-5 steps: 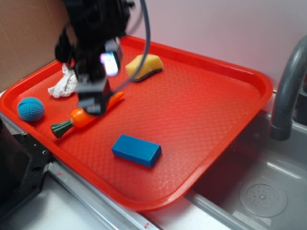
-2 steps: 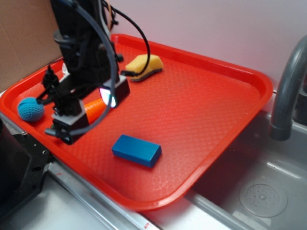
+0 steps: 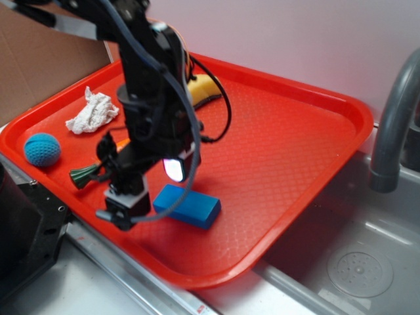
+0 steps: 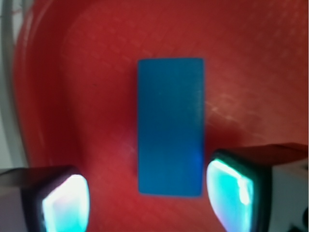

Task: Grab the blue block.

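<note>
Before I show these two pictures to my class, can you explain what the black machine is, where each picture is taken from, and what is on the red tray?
The black machine is a robot arm ending in a gripper. One picture looks on from outside; the other looks down from a camera at the wrist. On the red tray lie a blue block, a toy carrot, a teal knitted ball, a crumpled white tissue and a yellow sponge. The gripper is open, one finger on each side of the block's near end, holding nothing.

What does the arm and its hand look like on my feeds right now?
The arm is black, boxy segments with black cables looping along it and a glowing white pad on the inside of one finger. The hand is black; in the wrist view its two fingers show glossy, light-cyan pads in dark housings.
</note>
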Controlling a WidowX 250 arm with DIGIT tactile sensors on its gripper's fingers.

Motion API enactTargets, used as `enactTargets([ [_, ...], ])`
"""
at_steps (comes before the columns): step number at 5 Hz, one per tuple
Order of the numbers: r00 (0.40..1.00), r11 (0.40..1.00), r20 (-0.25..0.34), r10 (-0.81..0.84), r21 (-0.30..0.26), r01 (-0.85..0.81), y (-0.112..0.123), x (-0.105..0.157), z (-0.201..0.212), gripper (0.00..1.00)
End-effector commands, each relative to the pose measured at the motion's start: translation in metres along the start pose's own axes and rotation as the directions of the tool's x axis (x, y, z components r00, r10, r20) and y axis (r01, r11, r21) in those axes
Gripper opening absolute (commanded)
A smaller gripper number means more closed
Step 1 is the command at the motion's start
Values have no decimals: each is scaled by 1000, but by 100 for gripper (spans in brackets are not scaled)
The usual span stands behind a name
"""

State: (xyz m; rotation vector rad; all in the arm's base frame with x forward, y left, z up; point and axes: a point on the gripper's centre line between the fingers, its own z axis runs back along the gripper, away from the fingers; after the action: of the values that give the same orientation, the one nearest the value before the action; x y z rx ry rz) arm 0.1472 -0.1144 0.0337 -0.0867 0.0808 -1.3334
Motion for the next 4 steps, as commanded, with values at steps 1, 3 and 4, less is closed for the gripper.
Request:
enactTargets([
  [1, 958, 958, -36, 283, 58, -281, -11, 4, -3, 43],
  [3, 916, 919, -75, 395, 55, -391, -13, 7, -5, 0],
  [4, 898, 898, 14, 440, 6, -440, 6, 10, -11, 100],
])
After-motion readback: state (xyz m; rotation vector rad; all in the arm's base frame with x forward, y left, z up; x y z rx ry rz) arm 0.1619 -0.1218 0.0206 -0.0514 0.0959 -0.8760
